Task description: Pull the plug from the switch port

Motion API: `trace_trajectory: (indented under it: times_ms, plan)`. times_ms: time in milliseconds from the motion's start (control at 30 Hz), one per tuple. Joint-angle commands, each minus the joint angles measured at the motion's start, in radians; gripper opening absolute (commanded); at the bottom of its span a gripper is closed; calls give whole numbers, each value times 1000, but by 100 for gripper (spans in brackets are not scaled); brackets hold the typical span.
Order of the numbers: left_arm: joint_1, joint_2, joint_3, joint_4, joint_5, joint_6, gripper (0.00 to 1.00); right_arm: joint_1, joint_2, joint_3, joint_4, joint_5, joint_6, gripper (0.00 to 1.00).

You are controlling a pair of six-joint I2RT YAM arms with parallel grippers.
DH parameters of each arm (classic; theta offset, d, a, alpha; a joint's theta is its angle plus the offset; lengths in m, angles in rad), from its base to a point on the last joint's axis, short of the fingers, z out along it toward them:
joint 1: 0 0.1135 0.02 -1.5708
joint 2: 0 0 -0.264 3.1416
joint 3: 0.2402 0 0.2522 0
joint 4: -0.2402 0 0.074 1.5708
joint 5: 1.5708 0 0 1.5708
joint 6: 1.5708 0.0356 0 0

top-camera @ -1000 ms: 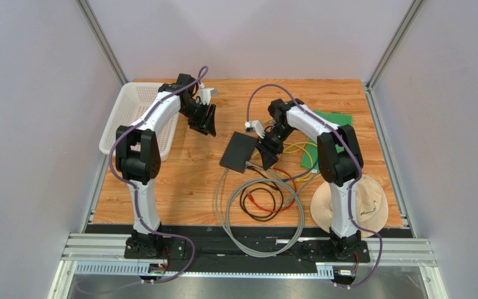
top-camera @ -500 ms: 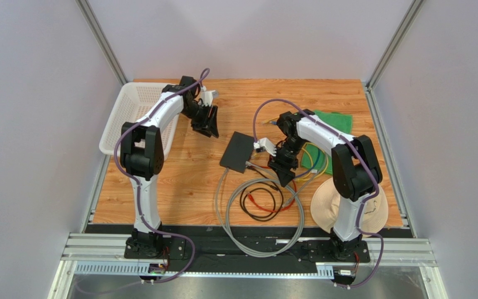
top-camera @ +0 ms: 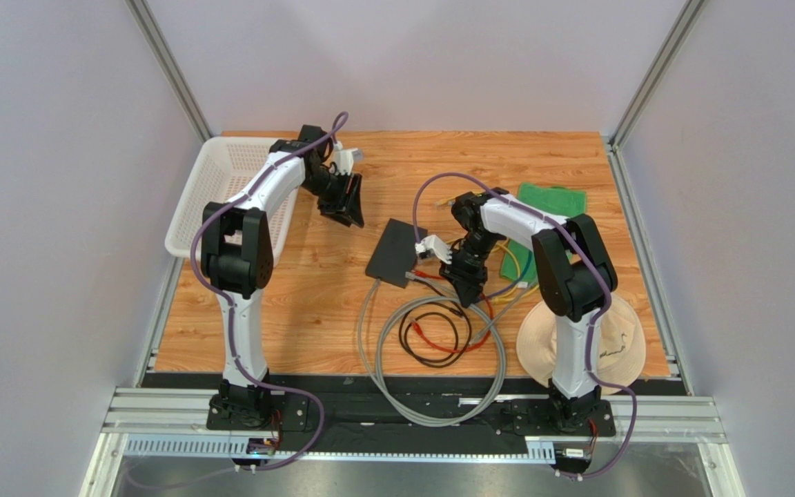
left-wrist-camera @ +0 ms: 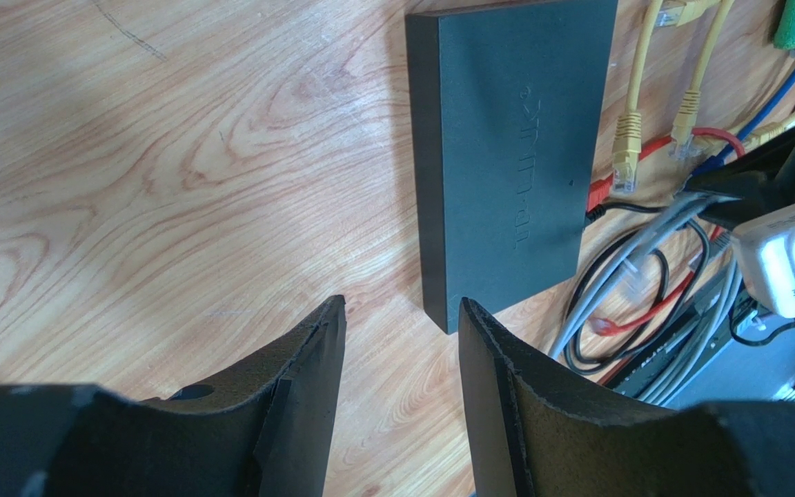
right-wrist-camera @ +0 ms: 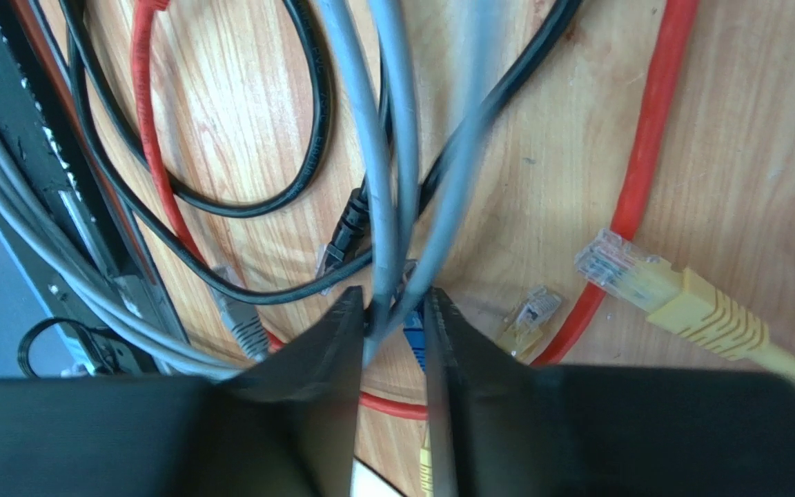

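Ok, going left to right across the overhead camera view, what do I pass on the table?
white basket → left gripper → switch → right gripper → green cloth

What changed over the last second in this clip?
The right gripper moved from beside the switch toward the near side, down into the cable tangle, and its jaws narrowed around the grey cables. The left gripper barely shifted and stays open above the table. The switch lies where it was.
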Motion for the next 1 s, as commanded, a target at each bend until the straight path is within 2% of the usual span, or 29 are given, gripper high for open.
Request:
trace_trajectory:
  times_ms: [0, 67, 200, 367, 500, 733, 833, 967]
  plan:
    - [9, 13, 50, 0, 20, -4, 53, 6, 12, 70, -40, -16, -59, 10]
    - [12, 12, 57, -4, 22, -4, 53, 8, -23, 102, -119, -17, -116, 4]
    - [18, 9, 58, -3, 14, -4, 53, -9, -97, 200, -320, 1, -245, 1]
    - [19, 18, 67, 5, 8, -4, 52, -26, -117, 307, -422, 150, -342, 0]
    - [18, 26, 92, -1, 9, -4, 52, -84, -60, 383, -391, 245, -408, 0]
    - [18, 3, 80, -5, 0, 5, 53, -149, 101, 665, -289, 352, -470, 0]
    - [18, -7, 63, -1, -6, 10, 52, -149, 106, 650, -200, 415, -559, 0]
    - [18, -23, 49, -4, -24, 21, 53, -160, 86, 477, 38, 554, -656, 1]
